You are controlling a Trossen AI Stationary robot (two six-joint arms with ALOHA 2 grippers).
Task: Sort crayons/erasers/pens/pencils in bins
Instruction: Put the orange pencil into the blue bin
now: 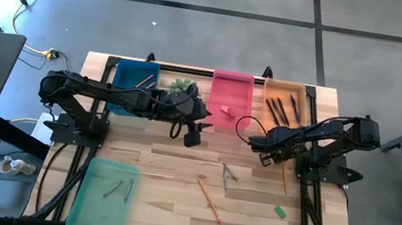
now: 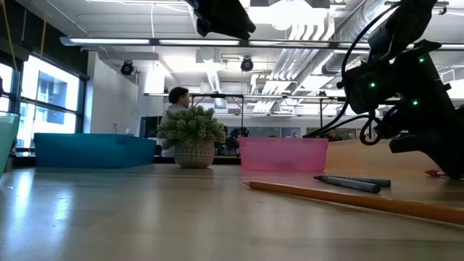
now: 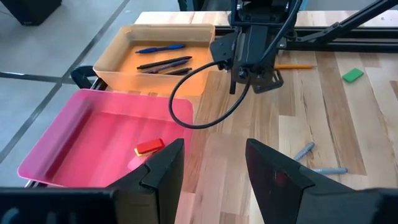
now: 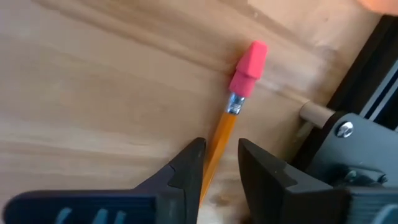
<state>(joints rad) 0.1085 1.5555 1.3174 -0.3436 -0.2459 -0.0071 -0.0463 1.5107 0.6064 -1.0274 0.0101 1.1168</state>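
My right gripper point(image 4: 221, 155) is low over the table in front of the orange bin point(image 1: 285, 101), open by a narrow gap. Its fingers stand on either side of an orange pencil point(image 4: 222, 127) with a pink eraser tip point(image 4: 250, 67). That pencil point(image 1: 284, 177) lies flat on the wood. My left gripper point(image 3: 214, 168) is open and empty, raised above the table by the pink bin point(image 1: 231, 97). The pink bin holds a red eraser point(image 3: 149, 147). Dark pens point(image 3: 163, 63) lie in the orange bin. My right gripper comes at the pencil's shaft point(image 4: 217, 146) from above, a little below its eraser end, with one finger on each side. The shaft runs under the fingertips there, and I cannot tell whether they touch it. The pencil lies flat on the table.
A second orange pencil point(image 1: 208, 199), grey crayons point(image 1: 229, 172) and a green eraser point(image 1: 279, 212) lie on the wood. The light green bin point(image 1: 103, 193) at the near left holds crayons. The blue bin point(image 1: 134, 83) and a potted plant point(image 1: 182, 88) stand at the far edge.
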